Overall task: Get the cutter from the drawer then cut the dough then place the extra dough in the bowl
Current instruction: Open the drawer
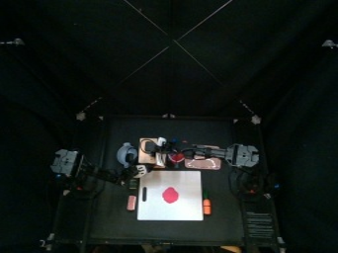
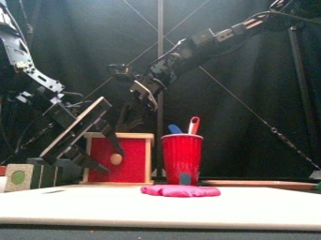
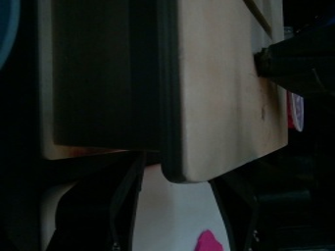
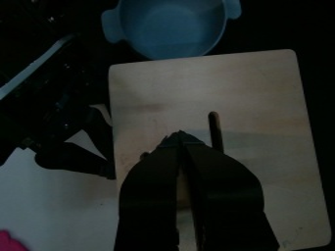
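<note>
Pink dough (image 1: 169,194) on white board (image 1: 149,208); right gripper (image 4: 191,142), seemingly closed, over wooden box (image 4: 262,88)

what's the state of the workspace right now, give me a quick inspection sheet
surface: small black table with a white cutting board at its front middle
job's things: flat red dough disc on the board; pale wooden box with a red drawer front, drawer looks shut; blue-grey bowl beside the box; round metal cutter not seen
clutter: red cup holding a blue toy knife and a red toy knife; a small toy at each side of the board, pinkish on the left, orange on the right
grippers: left gripper open at the box's front; right gripper shut above the box top
cables: black ones on the arms
surroundings: black curtains
</note>
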